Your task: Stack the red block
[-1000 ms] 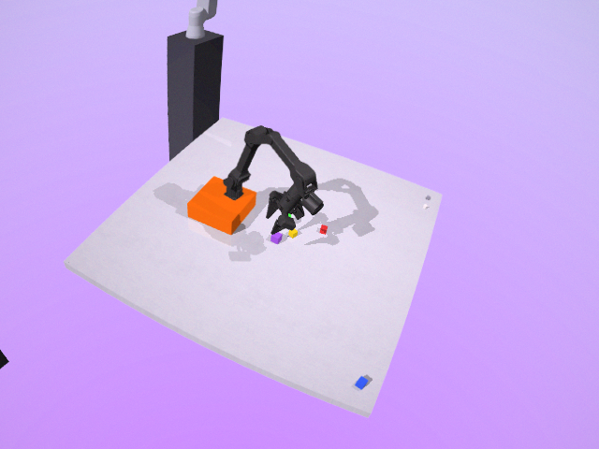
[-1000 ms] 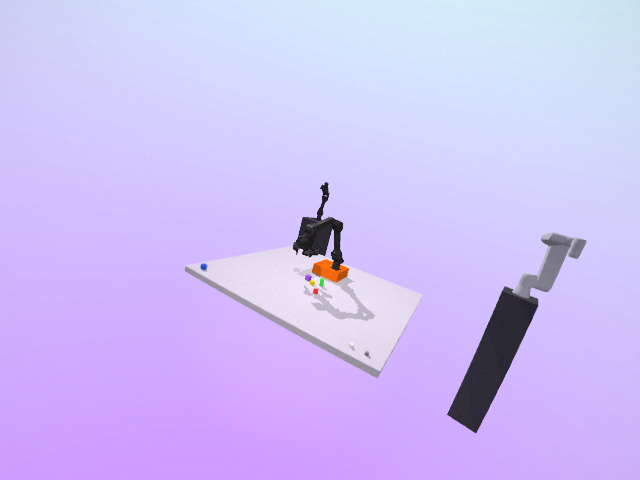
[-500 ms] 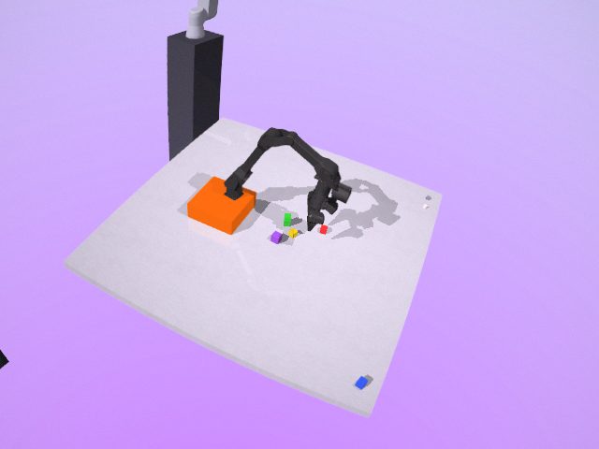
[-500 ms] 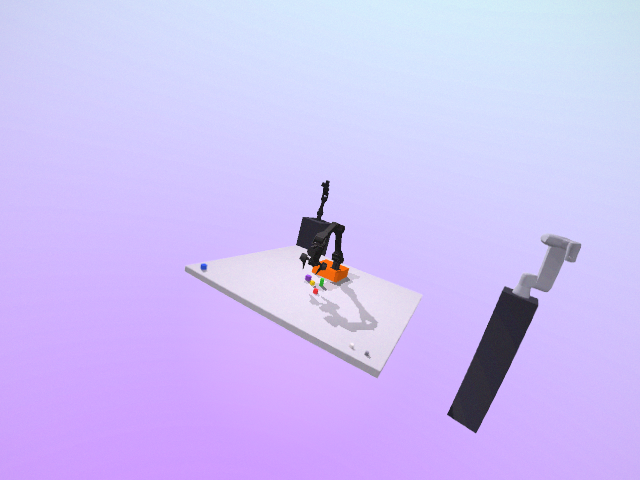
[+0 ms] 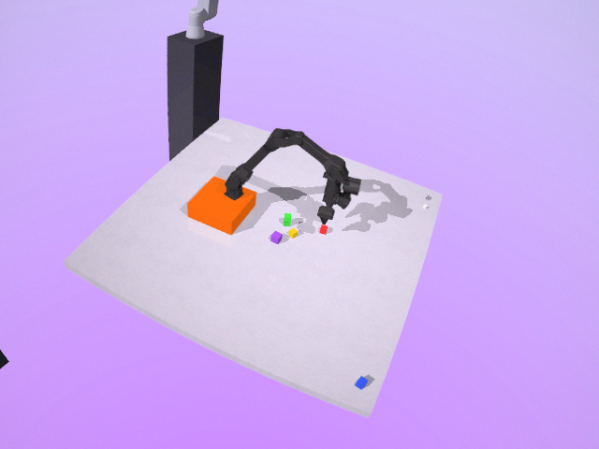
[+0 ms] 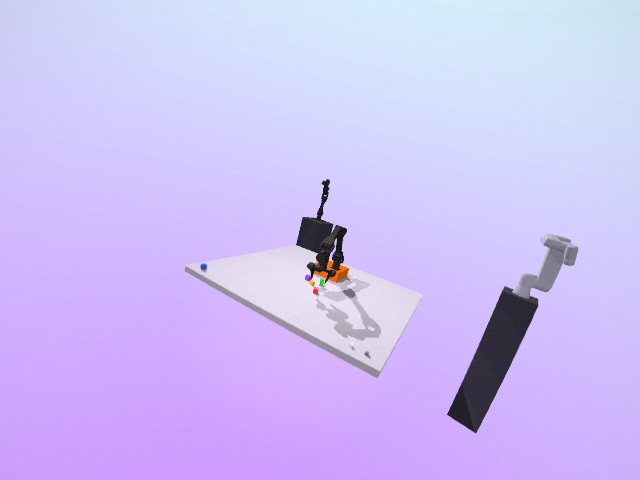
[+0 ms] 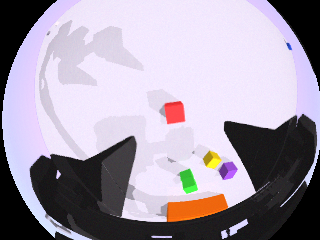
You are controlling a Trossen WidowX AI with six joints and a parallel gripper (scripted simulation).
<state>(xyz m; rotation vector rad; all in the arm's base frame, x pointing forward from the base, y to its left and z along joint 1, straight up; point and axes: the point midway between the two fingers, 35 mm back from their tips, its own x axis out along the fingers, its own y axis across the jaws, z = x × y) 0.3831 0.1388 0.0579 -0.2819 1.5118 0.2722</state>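
Pale table [image 5: 232, 299], lilac backdrop.
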